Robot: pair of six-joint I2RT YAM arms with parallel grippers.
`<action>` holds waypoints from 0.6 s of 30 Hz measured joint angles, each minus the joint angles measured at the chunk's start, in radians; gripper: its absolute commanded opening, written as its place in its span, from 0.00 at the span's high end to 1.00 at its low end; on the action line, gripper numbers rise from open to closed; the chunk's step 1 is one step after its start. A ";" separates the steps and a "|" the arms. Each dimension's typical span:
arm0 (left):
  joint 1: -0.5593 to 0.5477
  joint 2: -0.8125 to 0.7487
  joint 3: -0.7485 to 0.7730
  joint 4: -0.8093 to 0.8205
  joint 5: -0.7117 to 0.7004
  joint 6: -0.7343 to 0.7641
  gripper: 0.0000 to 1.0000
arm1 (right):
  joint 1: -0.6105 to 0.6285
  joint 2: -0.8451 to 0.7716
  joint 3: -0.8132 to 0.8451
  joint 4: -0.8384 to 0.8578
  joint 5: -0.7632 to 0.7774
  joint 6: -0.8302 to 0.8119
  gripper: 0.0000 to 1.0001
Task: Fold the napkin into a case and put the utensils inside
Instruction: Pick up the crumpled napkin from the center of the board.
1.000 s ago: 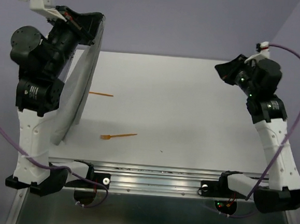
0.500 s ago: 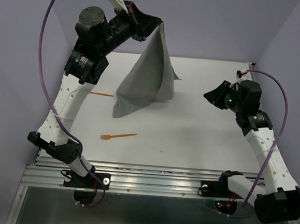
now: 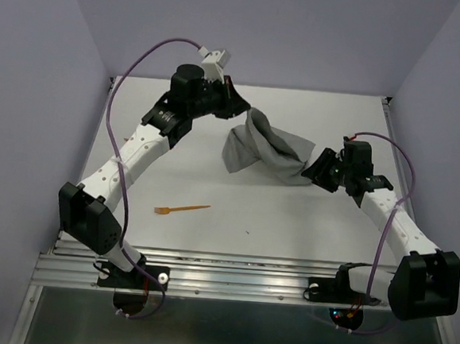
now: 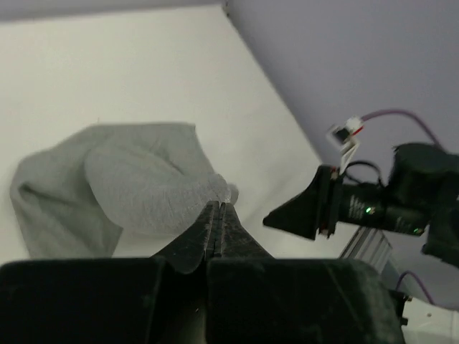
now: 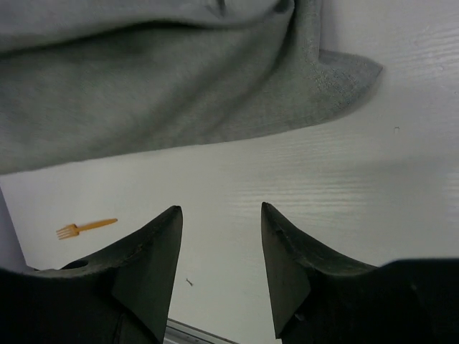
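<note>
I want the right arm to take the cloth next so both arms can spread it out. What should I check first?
1. Left end effector grips the soft grey cloth napkin: ok, shut on a fold.
2. Right end effector ready to grasp: ok, jaws apart with nothing between them.
3. Cloth between the right jaws: not ok, the napkin's edge lies ahead of them.
4. Napkin flat: not ok, it is bunched and sagging.
5. Slim orange plastic fork clear of the cloth: ok, it lies apart from it on the white table.
6. Second utensil located: cannot tell, no view shows it.
</note>
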 measured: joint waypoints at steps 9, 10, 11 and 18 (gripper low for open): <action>0.000 -0.171 -0.528 0.008 0.011 0.012 1.00 | 0.000 0.085 -0.005 0.055 0.080 0.066 0.38; 0.000 -0.188 -0.553 0.014 0.010 0.013 1.00 | 0.000 0.100 -0.008 0.068 0.085 0.078 0.38; 0.000 -0.205 -0.571 0.017 0.009 0.014 1.00 | 0.000 0.111 -0.011 0.078 0.090 0.088 0.38; 0.000 -0.290 -0.641 0.051 -0.011 0.014 1.00 | 0.000 0.223 0.002 0.132 0.107 0.115 0.40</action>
